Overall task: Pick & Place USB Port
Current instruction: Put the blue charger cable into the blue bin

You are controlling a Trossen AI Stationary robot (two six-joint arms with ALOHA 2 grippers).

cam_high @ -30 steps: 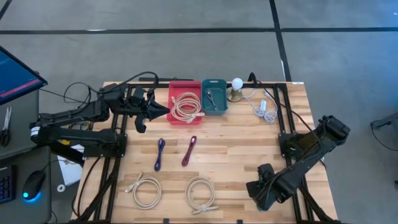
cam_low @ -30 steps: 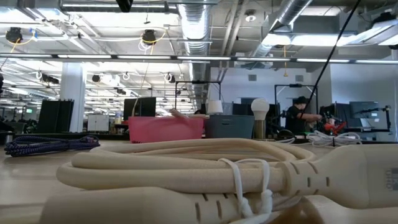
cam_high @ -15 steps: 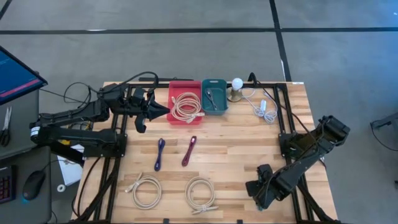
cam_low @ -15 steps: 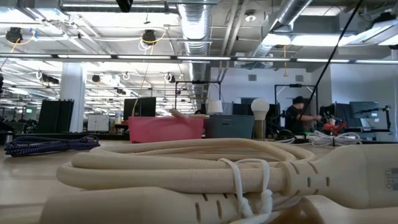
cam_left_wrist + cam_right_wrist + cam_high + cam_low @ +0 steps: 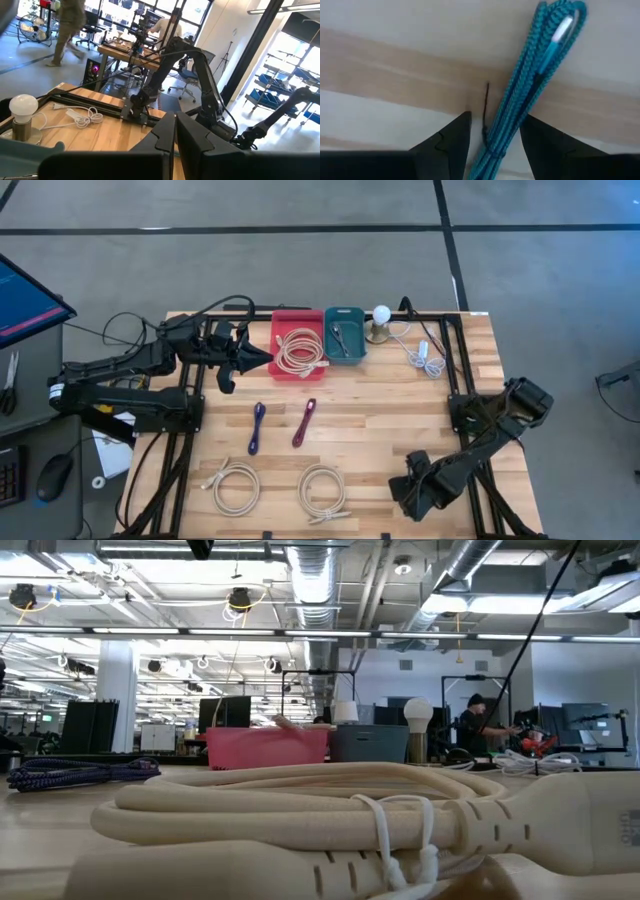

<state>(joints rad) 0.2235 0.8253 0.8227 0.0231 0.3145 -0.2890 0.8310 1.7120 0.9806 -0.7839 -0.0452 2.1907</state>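
Pick step: right gripper (image 5: 492, 132) jaws open, straddling the bundled teal braided USB cable (image 5: 532, 80) lying on the wooden counter (image 5: 395, 65), nothing held. Next: close and lift. Left gripper (image 5: 175, 135) shut, waiting by the red bin (image 5: 297, 345).

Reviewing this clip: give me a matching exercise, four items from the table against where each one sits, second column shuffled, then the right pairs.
Items:
1. cream cable coil
2. light bulb
3. teal braided cable
4. purple cable

Places:
A. on bare wood between the right hand's fingers
B. inside the red bin
C. on the table beside the maroon cable
D. just right of the teal bin, at the table's far edge

Pairs: 1-B, 2-D, 3-A, 4-C
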